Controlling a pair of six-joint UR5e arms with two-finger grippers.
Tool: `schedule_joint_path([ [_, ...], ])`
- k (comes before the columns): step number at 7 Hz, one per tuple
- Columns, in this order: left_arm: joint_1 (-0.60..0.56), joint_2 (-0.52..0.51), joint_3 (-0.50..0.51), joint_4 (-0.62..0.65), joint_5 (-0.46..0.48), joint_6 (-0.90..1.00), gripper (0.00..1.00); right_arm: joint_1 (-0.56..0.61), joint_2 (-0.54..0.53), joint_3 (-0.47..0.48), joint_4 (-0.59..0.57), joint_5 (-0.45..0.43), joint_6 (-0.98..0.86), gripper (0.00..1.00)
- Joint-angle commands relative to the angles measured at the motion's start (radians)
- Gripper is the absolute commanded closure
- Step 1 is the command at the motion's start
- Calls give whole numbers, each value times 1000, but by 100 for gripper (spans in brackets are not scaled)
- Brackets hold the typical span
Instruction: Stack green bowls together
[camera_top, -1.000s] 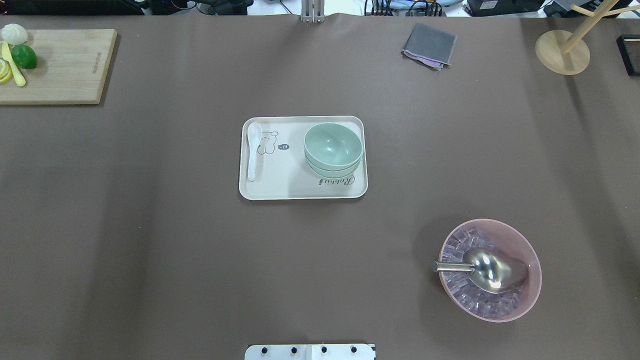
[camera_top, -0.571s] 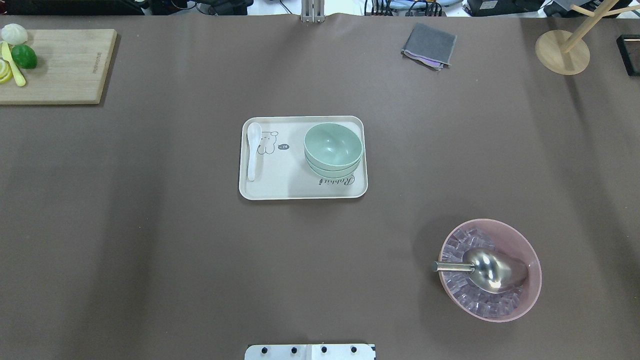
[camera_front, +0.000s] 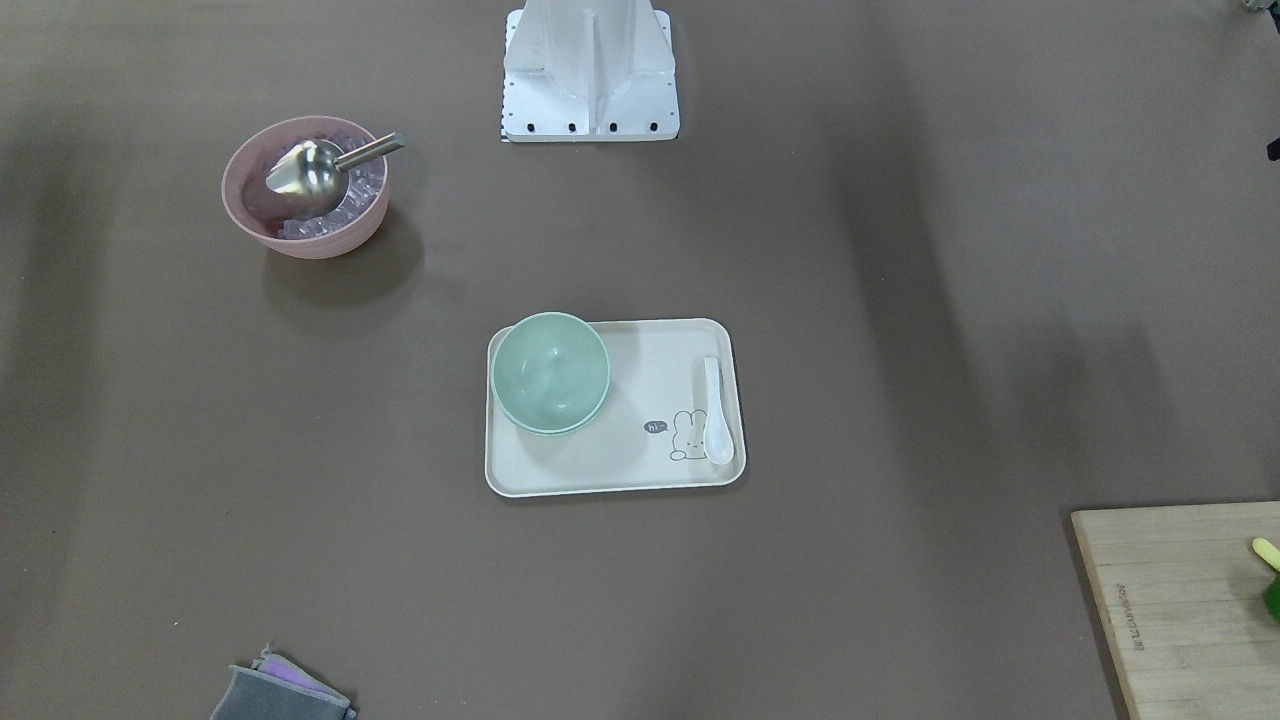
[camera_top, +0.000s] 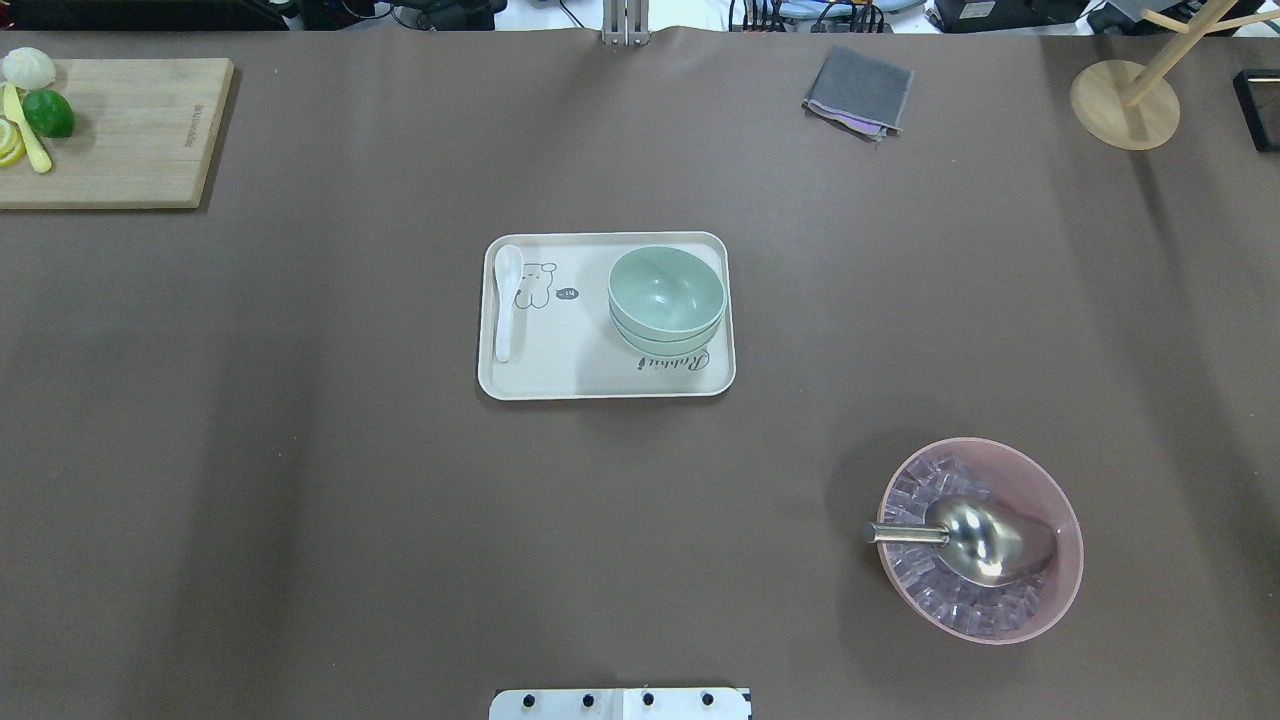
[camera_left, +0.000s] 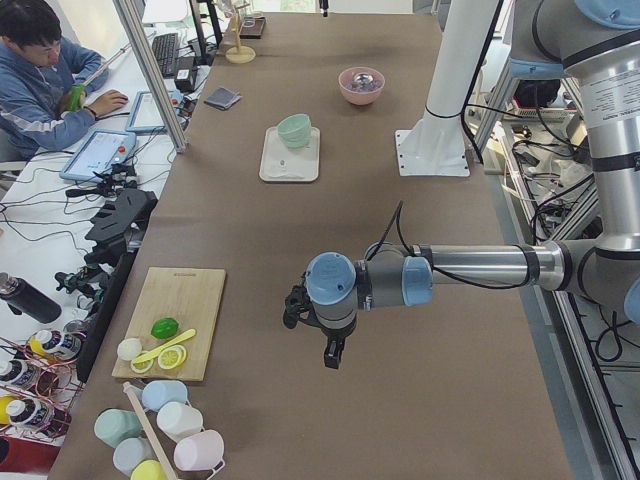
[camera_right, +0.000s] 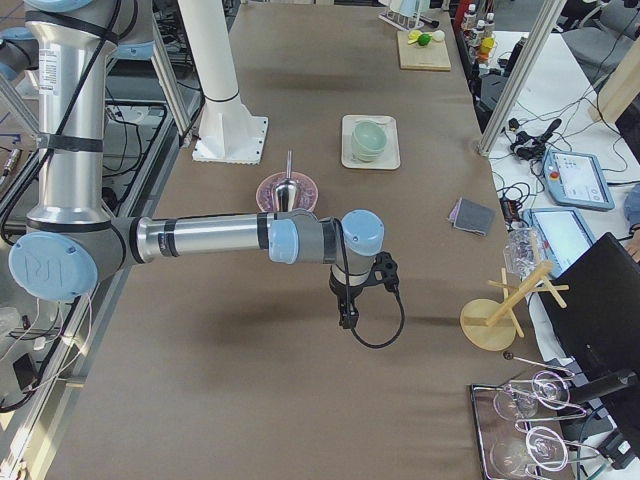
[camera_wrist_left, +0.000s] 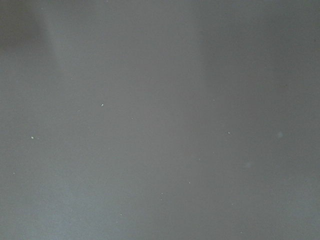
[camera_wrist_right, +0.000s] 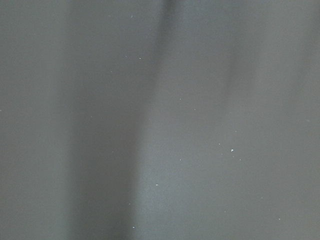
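The green bowls (camera_top: 666, 298) are sitting nested in one stack on the right part of the cream tray (camera_top: 560, 345), as seen from behind the robot, near the middle of the brown table (camera_top: 300, 480). A white spoon (camera_top: 505, 300) is lying along the tray's left edge, apart from the stack. The overhead view is showing lower rims stepping out under the top bowl, while the front-facing view is showing mostly the top bowl and only a thin edge below it. Nearer to the robot and to the right, the pink bowl (camera_top: 1058, 500) is holding ice and a metal scoop (camera_top: 985, 540). At the far left a wooden cutting board (camera_top: 130, 130) is lying, and at the far right a folded grey cloth (camera_top: 858, 92). Neither arm is appearing in these two views. Only the side views are showing them: the left gripper (camera_left: 333, 354) is hanging over bare table near the board's end, and the right gripper (camera_right: 346, 316) is hanging over bare table at the other end, both well apart from the tray. I cannot tell whether their fingers are spread or closed. Both wrist cameras are showing only table surface.
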Motion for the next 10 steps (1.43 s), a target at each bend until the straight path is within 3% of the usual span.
schedule_joint_path([
  [1, 0, 2, -1, 0, 0, 0, 2, 1, -5, 6, 0, 8, 0, 0],
  [10, -5, 12, 1, 0, 0, -1, 2, 11, -24, 16, 0, 8, -2, 0],
])
